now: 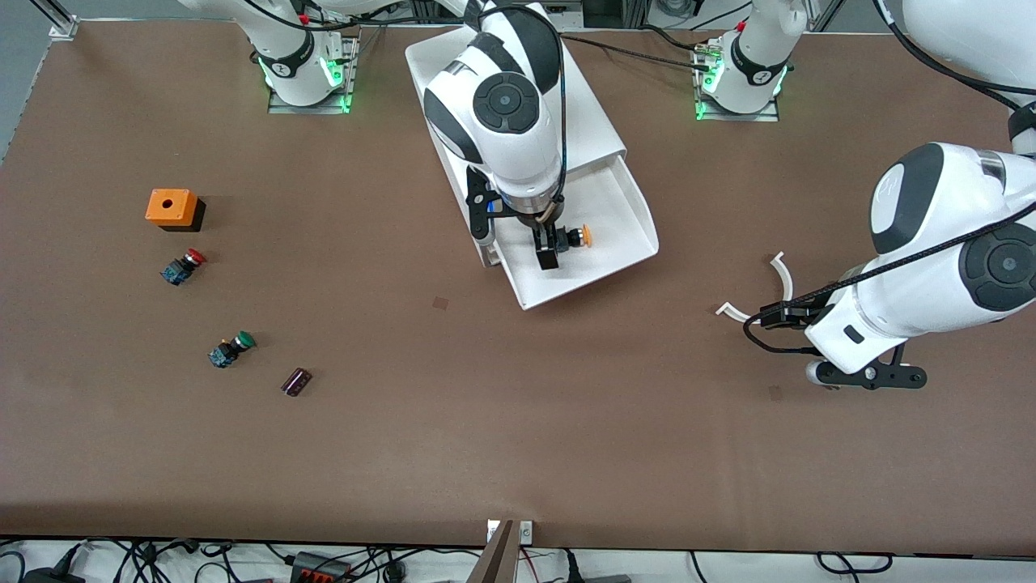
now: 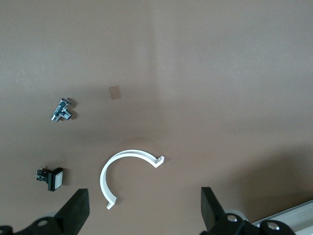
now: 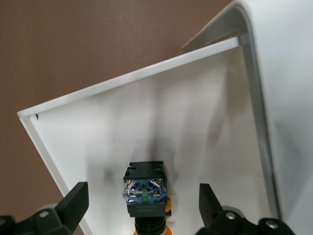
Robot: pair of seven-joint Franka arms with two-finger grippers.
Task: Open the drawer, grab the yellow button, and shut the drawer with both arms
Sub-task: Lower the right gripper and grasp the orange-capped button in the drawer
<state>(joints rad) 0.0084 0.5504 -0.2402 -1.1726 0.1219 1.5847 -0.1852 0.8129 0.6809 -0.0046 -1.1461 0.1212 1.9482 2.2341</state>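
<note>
White plastic forms the cabinet (image 1: 518,97), which stands on the brown bench (image 1: 518,437) between the two arm bases, and its uppermost drawer (image 1: 623,243) is pulled out toward the front camera. The right tool (image 1: 550,247) hangs over the open drawer with its fingers (image 3: 73,200) spread wide and grasping nothing. In the right wrist view the button (image 3: 145,196) lies on the drawer floor directly between those spread fingers, its dark body with metal terminals turned toward the camera and a sliver of the yellow-orange cap showing at the lower edge; a strip of small print crosses the body but cannot be read. In the front view the button (image 1: 576,236) sits just beside the tool tips, its cap pointing toward the left arm's end of the bench. The left tool (image 2: 142,215) is over bare bench toward the left arm's end, fingers also released and wide apart, holding nothing. Beneath it, between its fingers in the left wrist view, lies a white curved clip (image 1: 765,287), a half-ring with a small hook at each end. Well away from both tools, toward the right arm's end, sit an orange box (image 1: 172,208) with a round hole in its top, a red-capped button (image 1: 183,266), a green-capped button (image 1: 231,349) and a small dark purple block (image 1: 296,381). No brand or label is legible on any of them.
</note>
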